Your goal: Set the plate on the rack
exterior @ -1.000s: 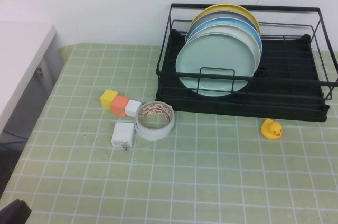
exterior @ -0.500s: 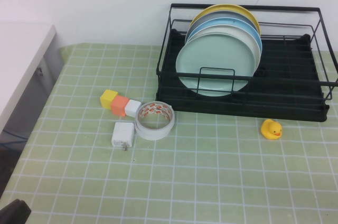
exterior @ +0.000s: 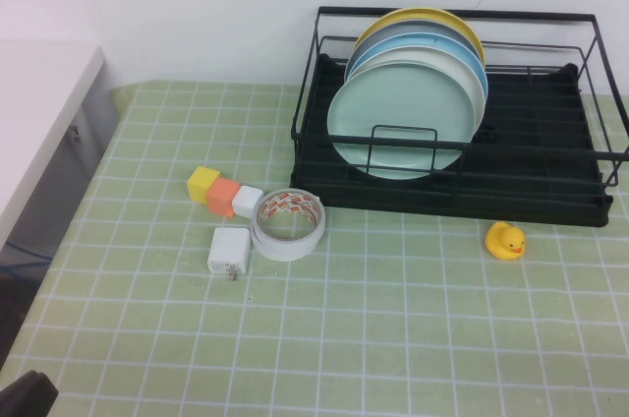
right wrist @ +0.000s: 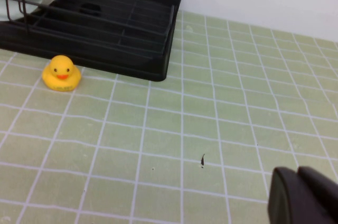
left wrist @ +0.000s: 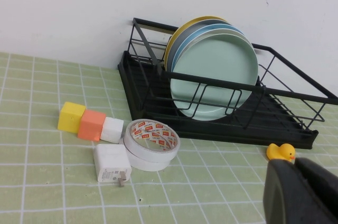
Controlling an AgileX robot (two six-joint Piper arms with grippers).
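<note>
The pale mint-green plate (exterior: pixel 401 125) stands upright at the front of a row of plates in the black wire rack (exterior: pixel 550 186); it also shows in the left wrist view (left wrist: pixel 214 78), in the rack (left wrist: pixel 296 129). Behind it stand white, light blue, grey and yellow plates. My left gripper (left wrist: pixel 296 168) is shut and empty, raised over the table's near left; only a dark tip of it (exterior: pixel 25 395) shows in the high view. My right gripper (right wrist: pixel 297 174) is shut and empty above the bare cloth to the right of the rack (right wrist: pixel 105 28), out of the high view.
A yellow rubber duck (exterior: pixel 505 240) sits in front of the rack's right end. A tape roll (exterior: pixel 288 223), a white charger (exterior: pixel 229 252) and yellow, orange and white cubes (exterior: pixel 225 192) lie left of the rack. A white counter (exterior: pixel 34 112) borders the left side.
</note>
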